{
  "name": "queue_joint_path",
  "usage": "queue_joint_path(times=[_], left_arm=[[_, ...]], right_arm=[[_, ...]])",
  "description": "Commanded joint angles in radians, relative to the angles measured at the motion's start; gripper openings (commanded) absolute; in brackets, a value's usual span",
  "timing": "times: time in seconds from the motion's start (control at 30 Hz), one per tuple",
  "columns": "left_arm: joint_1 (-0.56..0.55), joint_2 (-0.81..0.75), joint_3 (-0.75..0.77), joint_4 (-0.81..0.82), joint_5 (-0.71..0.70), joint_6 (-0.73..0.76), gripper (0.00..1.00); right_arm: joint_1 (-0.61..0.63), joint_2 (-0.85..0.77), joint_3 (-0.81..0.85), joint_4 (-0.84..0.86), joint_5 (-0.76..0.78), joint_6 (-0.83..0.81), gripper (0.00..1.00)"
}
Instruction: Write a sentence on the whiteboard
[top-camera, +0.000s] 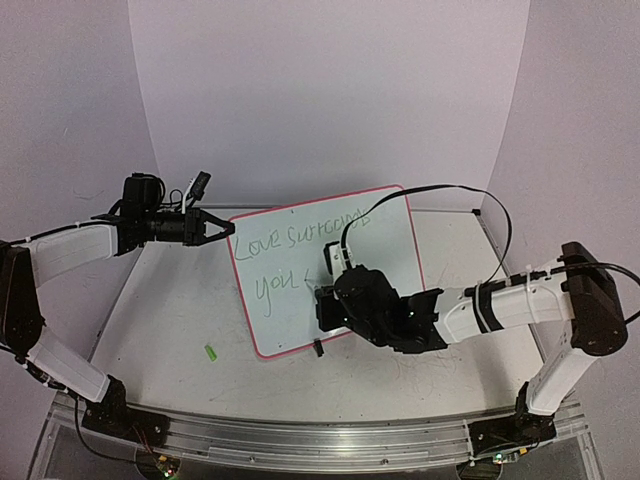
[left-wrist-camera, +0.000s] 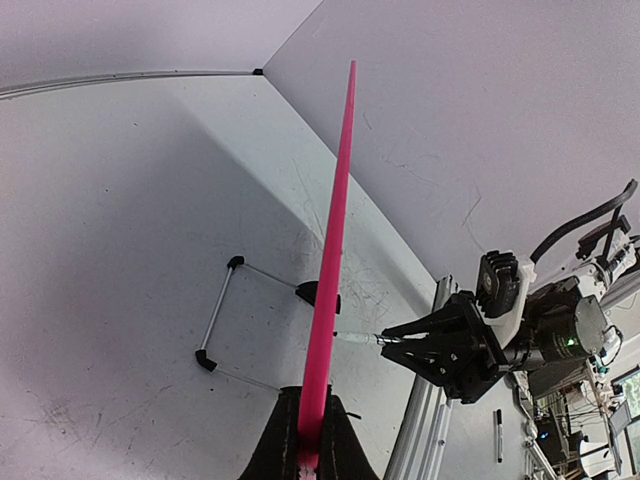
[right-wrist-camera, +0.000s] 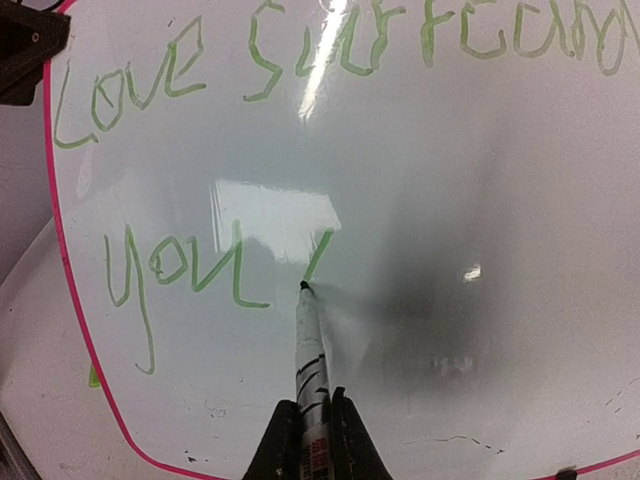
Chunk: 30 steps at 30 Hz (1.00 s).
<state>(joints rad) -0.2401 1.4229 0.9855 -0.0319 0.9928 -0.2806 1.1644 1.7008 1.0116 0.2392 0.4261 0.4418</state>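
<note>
Marker pressure matters: the right hand, clenched on it, sets the tip against the whiteboard just right of "you", at the foot of a short slanted stroke. The left hand pinches the board's left rim, steadying it upright on the surface. Light, even strokes should keep the sentence legible.

A small green cap lies by itself on the white table, whose top is marked with faint grey scribbles. 1 aluminium rail runs along the near edge. A thin U-shaped wire frame with black corners juts out from the back of the whiteboard. Past the rail lies 1 black pen.
</note>
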Motion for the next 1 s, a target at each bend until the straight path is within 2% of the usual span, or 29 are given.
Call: queue_joint_path(times=[0.0, 0.43, 0.97], left_arm=[[-0.001, 0.013, -0.004, 0.003, -0.019, -0.015, 0.02], [-0.002, 0.01, -0.003, 0.003, -0.018, -0.015, 0.02], [-0.002, 0.01, -0.004, 0.002, -0.019, -0.015, 0.01]], right_arm=[[-0.024, 0.005, 0.058, 0.014, 0.041, -0.019, 0.0], [-0.05, -0.015, 0.037, -0.023, 0.07, 0.023, 0.0], [-0.02, -0.041, -0.023, -0.047, 0.033, 0.089, 0.0]])
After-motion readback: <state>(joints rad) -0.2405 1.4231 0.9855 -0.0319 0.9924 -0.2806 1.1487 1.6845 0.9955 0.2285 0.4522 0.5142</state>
